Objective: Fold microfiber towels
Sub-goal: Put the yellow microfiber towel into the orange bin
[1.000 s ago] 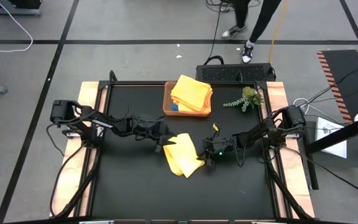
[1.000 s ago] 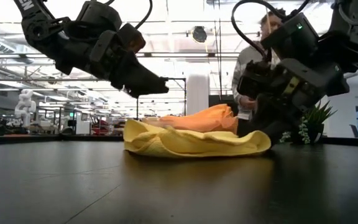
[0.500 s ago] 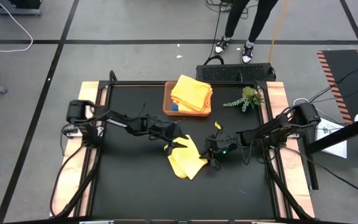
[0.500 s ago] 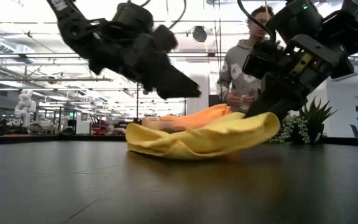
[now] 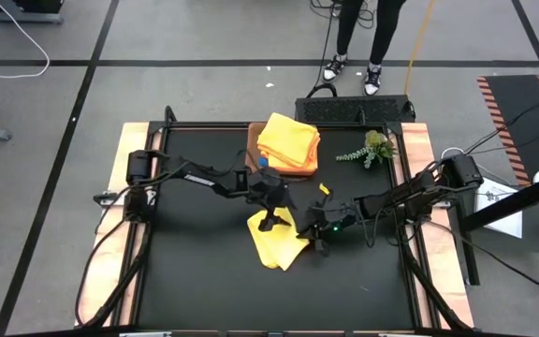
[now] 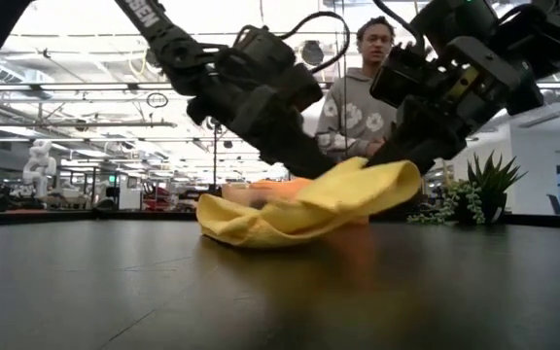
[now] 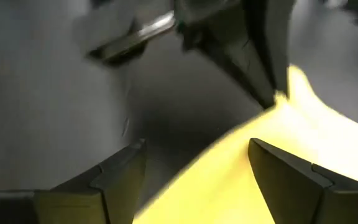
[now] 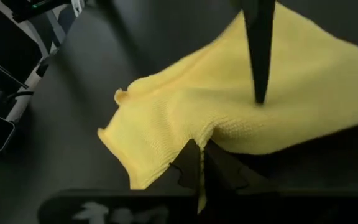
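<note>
The left end effector (image 5: 271,219) hangs over the yellow towel (image 5: 277,241) in the middle of the black worktop (image 5: 195,271). Its fingers (image 7: 114,177) are spread wide and hold nothing. Next to it, the right end effector (image 5: 314,236) is clenched on the towel's edge and lifts that side up. The rest of the towel lies bunched on the worktop. Behind it, a tray (image 5: 253,159) holds orange towels (image 5: 289,140).
</note>
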Controlling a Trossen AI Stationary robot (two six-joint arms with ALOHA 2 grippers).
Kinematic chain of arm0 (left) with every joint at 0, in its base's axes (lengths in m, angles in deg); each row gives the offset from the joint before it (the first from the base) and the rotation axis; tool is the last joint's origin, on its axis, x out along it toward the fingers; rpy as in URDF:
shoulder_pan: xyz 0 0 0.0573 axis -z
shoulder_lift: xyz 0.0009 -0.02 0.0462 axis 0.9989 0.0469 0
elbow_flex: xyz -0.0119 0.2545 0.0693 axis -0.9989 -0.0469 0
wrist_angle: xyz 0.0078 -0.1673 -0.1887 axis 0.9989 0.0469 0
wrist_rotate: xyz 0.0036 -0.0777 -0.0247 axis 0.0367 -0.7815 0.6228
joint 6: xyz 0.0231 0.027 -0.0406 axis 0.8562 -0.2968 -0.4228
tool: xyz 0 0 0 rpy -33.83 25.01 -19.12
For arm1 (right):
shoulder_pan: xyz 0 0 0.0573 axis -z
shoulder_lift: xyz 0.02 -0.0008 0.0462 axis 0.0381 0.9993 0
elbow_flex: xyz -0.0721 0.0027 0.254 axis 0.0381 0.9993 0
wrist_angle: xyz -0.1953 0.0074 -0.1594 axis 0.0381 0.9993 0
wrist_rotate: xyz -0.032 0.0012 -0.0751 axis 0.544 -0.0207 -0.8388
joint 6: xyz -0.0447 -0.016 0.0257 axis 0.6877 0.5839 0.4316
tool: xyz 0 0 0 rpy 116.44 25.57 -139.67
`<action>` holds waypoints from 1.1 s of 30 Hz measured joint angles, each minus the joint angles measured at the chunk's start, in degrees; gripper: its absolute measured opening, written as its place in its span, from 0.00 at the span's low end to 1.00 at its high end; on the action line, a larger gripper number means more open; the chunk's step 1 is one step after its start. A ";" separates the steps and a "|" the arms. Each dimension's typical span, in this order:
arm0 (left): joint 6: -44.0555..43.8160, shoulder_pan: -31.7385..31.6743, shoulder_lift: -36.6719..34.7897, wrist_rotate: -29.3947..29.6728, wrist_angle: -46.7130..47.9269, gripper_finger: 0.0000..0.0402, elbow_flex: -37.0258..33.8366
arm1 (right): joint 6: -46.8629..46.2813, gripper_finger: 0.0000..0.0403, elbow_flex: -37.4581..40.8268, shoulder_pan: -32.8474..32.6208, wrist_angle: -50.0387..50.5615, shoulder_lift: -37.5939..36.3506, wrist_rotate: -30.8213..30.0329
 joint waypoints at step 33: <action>12.23 -3.63 0.36 -2.26 24.60 0.01 4.08 | 1.59 0.00 -4.53 0.46 13.04 -0.38 -0.59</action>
